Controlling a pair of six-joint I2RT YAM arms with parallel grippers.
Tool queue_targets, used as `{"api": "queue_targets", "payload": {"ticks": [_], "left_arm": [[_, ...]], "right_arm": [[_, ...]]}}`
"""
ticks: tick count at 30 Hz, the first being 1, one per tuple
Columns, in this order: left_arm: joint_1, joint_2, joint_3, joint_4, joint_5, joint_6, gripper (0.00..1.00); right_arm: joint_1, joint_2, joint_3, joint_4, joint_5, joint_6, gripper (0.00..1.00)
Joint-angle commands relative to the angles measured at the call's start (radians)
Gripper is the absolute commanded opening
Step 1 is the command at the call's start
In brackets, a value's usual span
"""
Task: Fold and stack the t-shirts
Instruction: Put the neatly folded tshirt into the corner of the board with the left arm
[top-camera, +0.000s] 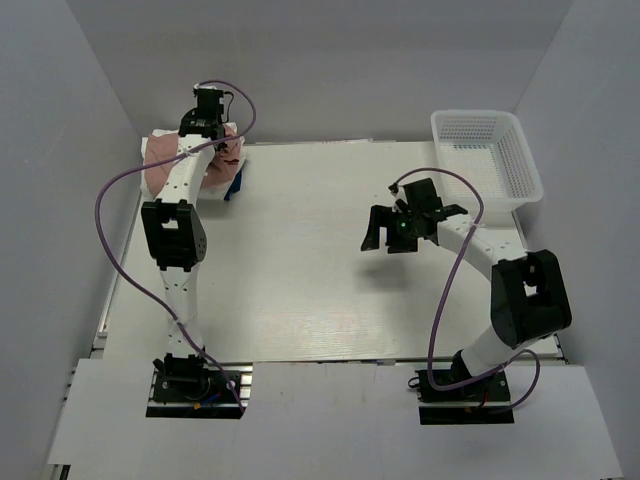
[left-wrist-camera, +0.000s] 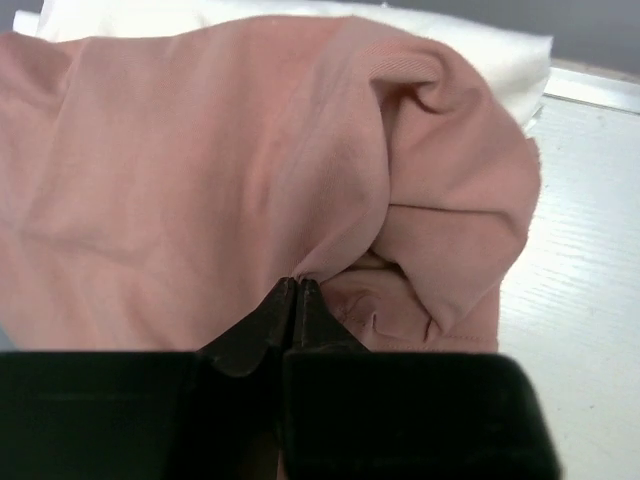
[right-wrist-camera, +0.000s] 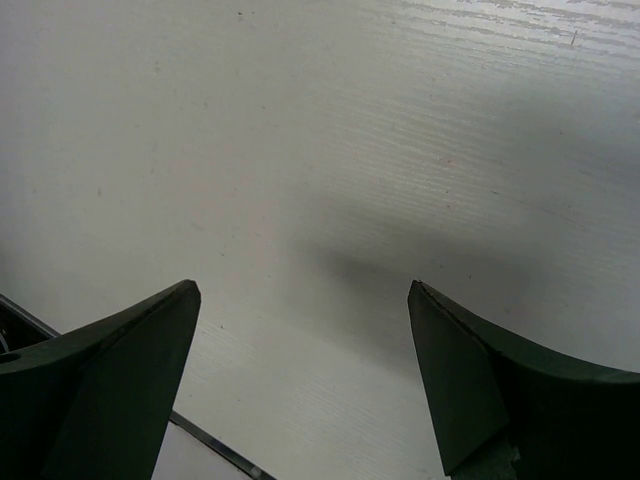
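Left wrist, left tool (left-wrist-camera: 297, 288) pinching pink t-shirt (left-wrist-camera: 190, 170)

The t-shirts (top-camera: 157, 176) lie piled at the far left corner of the table (top-camera: 300, 270), the basket (top-camera: 524, 165) at its far right.

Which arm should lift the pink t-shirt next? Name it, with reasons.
Left. The left gripper is shut on a fold of the pink t-shirt at the far-left corner; the right gripper hangs open over the table, away from it.

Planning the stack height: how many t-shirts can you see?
3: a pink t-shirt pinched by the left pincer, and a white and a blue t-shirt beneath it, at far left; others may be hidden underneath.
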Motion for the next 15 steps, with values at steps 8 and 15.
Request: {"api": "queue_targets", "payload": {"ticks": [8,15], "left_arm": [[0.000,-0.112,0.005,0.109,0.193,-0.072,0.01],[-0.022,-0.037,0.014,0.100,0.233,-0.072,0.06]], "right_arm": [[-0.001,0.029,0.036,0.005,-0.032,-0.012,0.91],[0.001,0.023,0.036,-0.009,-0.022,-0.023,0.91]]}}
